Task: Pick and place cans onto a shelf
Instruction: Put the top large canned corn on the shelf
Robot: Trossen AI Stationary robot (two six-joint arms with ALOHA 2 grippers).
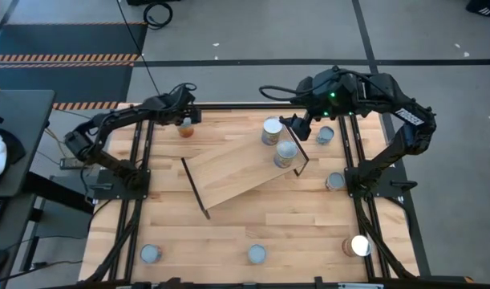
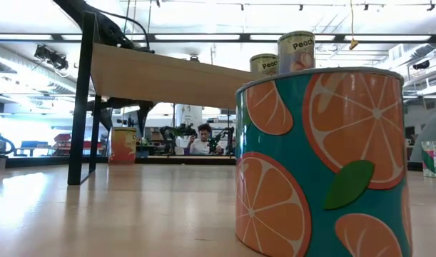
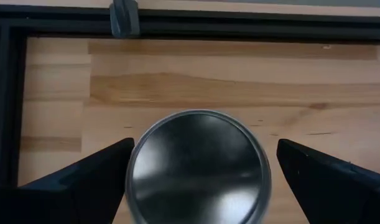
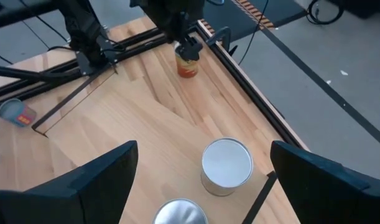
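Observation:
My left gripper point(image 1: 185, 121) is open above an orange-sided can point(image 1: 186, 128) that stands upright on the table near its far left edge. In the left wrist view its fingers point(image 3: 102, 180) stand on either side of the can's silver top point(image 3: 199, 165). The light-wood shelf point(image 1: 236, 177) stands slanted across the table's middle. Two cans point(image 1: 272, 131) point(image 1: 285, 154) stand on its right end. My right gripper point(image 1: 303, 124) is open and empty above that end; the nearer can point(image 4: 226, 163) shows between its fingers point(image 4: 102, 180).
Loose cans stand on the table at the far right point(image 1: 325, 135), right point(image 1: 335, 181), and along the near edge point(image 1: 151, 254) point(image 1: 257, 254) point(image 1: 358, 246). Black frame rails point(image 1: 140, 172) run along both sides. A person point(image 2: 200, 139) sits in the room beyond.

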